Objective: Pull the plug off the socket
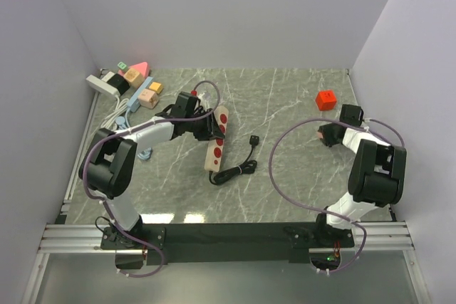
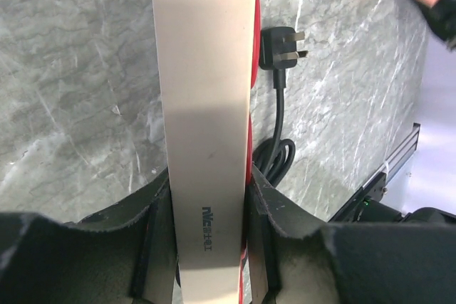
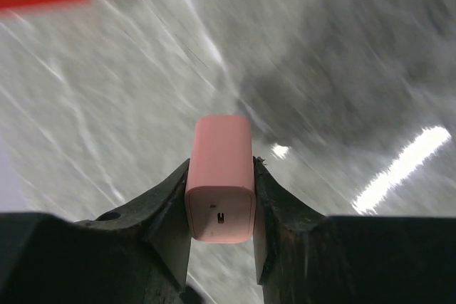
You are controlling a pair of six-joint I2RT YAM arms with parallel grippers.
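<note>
Plug [image 3: 219,176], likely light and rigid, sits clamped flat-sided in right end effector [image 3: 221,169]; left end effector [image 2: 208,183] clamps socket strip [image 2: 203,55].

We see two arms in the overhead frame, the left arm [image 1: 142,133] at left and the right arm [image 1: 370,169] at right. Each has white links and bulky black joint housings. A thin purple-grey cable [image 1: 272,161] loops loosely off each. Both are mounted on a black rail [image 1: 228,234] along the bottom. In the wrist views, the left gripper [image 2: 208,186] and right gripper [image 3: 221,165] have matte black, angular fingers [image 3: 167,211].
</note>
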